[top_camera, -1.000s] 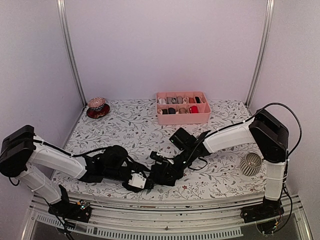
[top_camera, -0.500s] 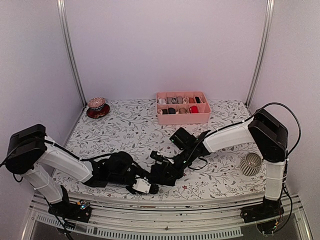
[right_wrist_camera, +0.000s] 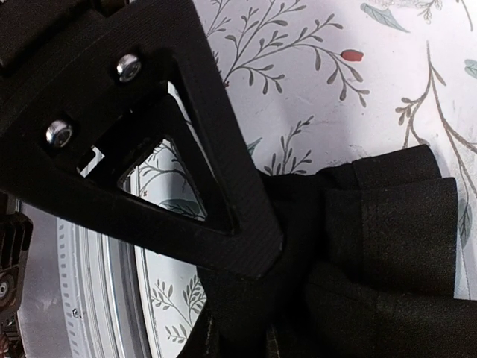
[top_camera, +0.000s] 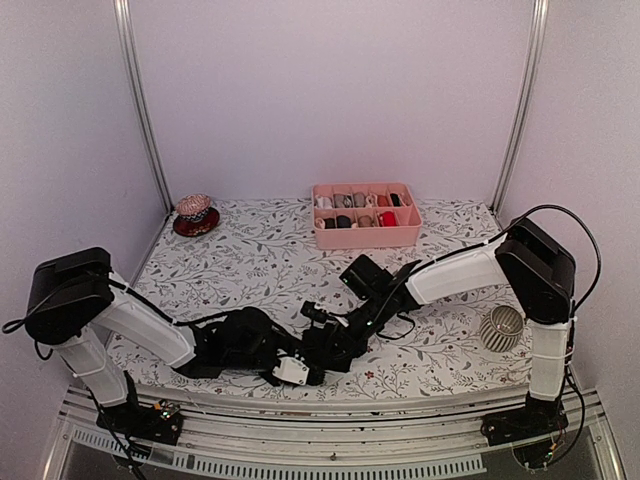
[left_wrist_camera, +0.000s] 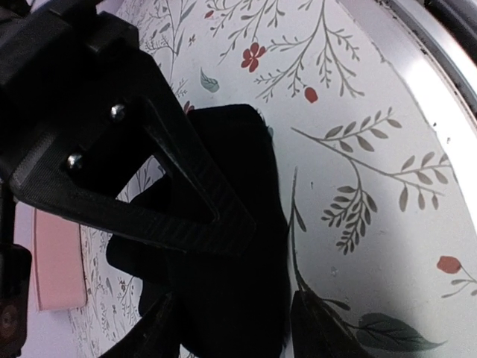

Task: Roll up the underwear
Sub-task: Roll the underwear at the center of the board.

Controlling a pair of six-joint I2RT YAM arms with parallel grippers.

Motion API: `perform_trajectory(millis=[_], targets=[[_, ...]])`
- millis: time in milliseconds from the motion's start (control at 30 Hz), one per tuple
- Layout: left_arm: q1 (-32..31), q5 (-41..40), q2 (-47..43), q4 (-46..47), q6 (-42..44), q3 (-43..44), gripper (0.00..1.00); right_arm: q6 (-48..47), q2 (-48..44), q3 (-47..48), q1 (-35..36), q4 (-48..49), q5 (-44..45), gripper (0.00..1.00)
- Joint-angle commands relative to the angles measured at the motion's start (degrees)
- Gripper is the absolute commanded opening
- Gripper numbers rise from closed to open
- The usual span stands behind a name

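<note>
**At the near edge of the table: one black piece between both grippers**

Close to the front rim of the table, just before the two arm bases, the underwear lies as a dark heap on the flowered cloth. I see no waistband, so I cannot say which of the two briefs this is, and I cannot find a second one.

The right gripper has its jaws almost together, and the fabric gathers into wrinkles at the fingertips; I judge that it pinches the underwear. In the right wrist view the fabric beside it shows some flat layers lying over each other, like a fold.

The left gripper stands about half open, with the black fabric filling the space between its fingers. Whether it presses the fabric or only surrounds it, I cannot tell.

My judgement is that the rolling is begun but not finished: the piece looks folded and bunched, not a tight roll. What remains is to wind it fully and compactly. Far behind, the pink tray holds small bundles.
</note>
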Motion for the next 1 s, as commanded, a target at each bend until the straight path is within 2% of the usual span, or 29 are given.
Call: perform_trajectory(millis=[0, 100, 333, 400, 467, 567, 667, 833, 967], targets=[[-0.6, -3.9, 2.9, 0.5, 0.7, 0.8, 0.51, -0.5, 4.3, -1.6, 0.3, -4.6, 3.9, 0.08], [-0.8, -4.8, 3.8, 0.6, 1.0, 1.1, 0.43, -0.7, 4.4, -1.6, 0.4, -4.8, 3.9, 0.08], [-1.3, -5.2, 3.9, -1.8, 2.0, 1.4, 0.00, -1.1, 4.1, -1.5, 0.2, -5.0, 4.5, 0.08], [-1.4, -5.1, 3.4, -2.8, 1.9, 1.5, 0.00, -1.1, 3.5, -1.5, 0.2, -5.1, 5.2, 0.10], [-1.4, -4.4, 2.6, -5.4, 1.8, 2.0, 0.00, -1.2, 1.9, -2.1, 0.2, -4.8, 6.3, 0.16], [-1.4, -2.2, 1.2, -12.1, 0.2, 4.0, 0.00, -1.1, -4.0, -4.6, 0.3, -3.1, 9.7, 0.34], [-0.8, 0.8, 0.6, -19.5, -1.4, 6.8, 0.00, -1.7, -11.6, -8.5, 0.3, -0.9, 13.9, 0.48], [1.4, 6.9, 2.4, -31.8, -4.9, 13.5, 0.00, -2.7, -22.9, -14.5, 2.3, 2.1, 25.4, 0.64], [3.5, 11.7, 5.2, -41.5, -7.7, 20.0, 0.00, -4.4, -30.3, -17.8, 7.6, 3.9, 37.5, 0.69]])
